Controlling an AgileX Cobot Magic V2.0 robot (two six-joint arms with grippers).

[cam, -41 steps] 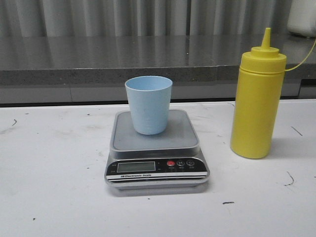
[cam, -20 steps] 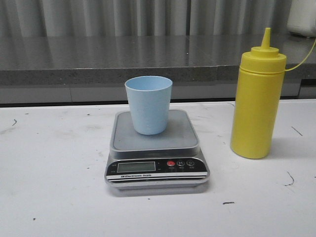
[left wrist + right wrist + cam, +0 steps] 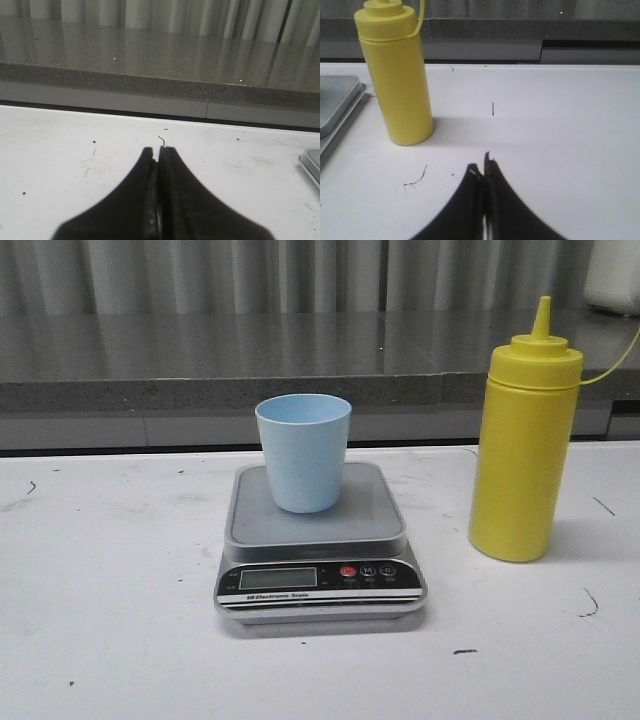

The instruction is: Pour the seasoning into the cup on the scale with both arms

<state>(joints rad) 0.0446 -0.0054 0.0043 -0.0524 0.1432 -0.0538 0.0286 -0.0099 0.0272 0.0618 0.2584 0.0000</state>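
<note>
— Where the scale (image 3: pixel 318 545) sat mid-surface (image 3: pixel 100 640), what was on it?
— The cup (image 3: pixel 303 451), upright on its platform. The seasoning (image 3: pixel 523 445) stood apart to its right, nothing between them.
— And the arms?
— Left gripper (image 3: pixel 159 152) clenched, empty, over bare surface; right gripper (image 3: pixel 482 170) likewise clenched, near the seasoning, not touching it.

Scale (image 3: pixel 311 167): only one corner inside the left wrist view. Seasoning (image 3: pixel 395 75): nozzle tip cut off in the right wrist view. Scale display (image 3: pixel 278 578): digits too small to read
</note>
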